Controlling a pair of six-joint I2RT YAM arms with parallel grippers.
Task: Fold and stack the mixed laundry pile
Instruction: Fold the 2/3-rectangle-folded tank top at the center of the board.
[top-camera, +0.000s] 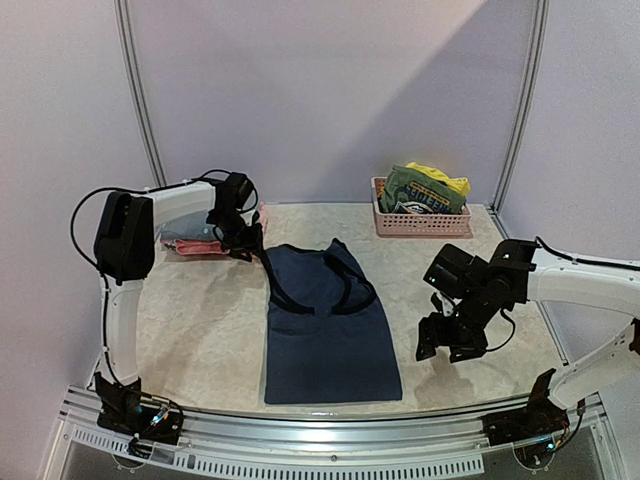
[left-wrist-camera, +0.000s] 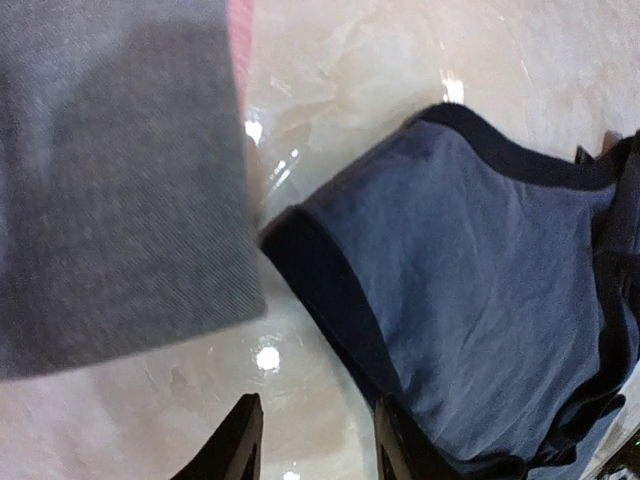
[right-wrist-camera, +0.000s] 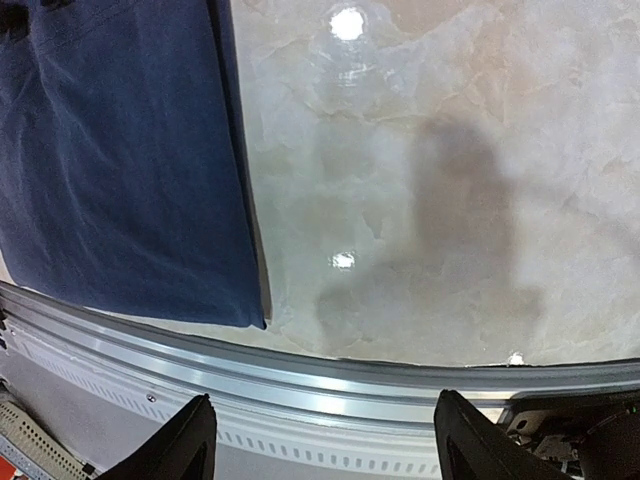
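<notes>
**Navy top spread flat between two open-fingered arms**

A navy sleeveless fabric top (top-camera: 328, 335) is lying flat in the middle of the pale marble-patterned table (top-camera: 200, 320). Its straps are pointing toward the far wall and its straight hem is lying close to the silver metal rail (right-wrist-camera: 350, 385) at the near edge.

The left gripper (top-camera: 243, 243) is hanging low over the far left of the table, just beside the top's left shoulder strap. In the left wrist view its two black fingertips (left-wrist-camera: 235, 450) are standing apart with bare table showing between them. One tip is sitting against the top's dark bound edge, and nothing is being clamped. Just to its left, a grey folded garment (top-camera: 185, 230) is resting on a pink folded piece (top-camera: 200, 247).

The right gripper (top-camera: 450, 345) is hovering over bare table to the right of the navy top, apart from it. Its fingers are spread wide and holding nothing. Its wrist camera is showing the top's right edge and near corner.

At the far right of the table a pink slatted plastic basket (top-camera: 420, 225) is holding a bunched green printed tee (top-camera: 425, 190), with a yellow fabric piece (top-camera: 445, 178) showing above and behind it.
</notes>
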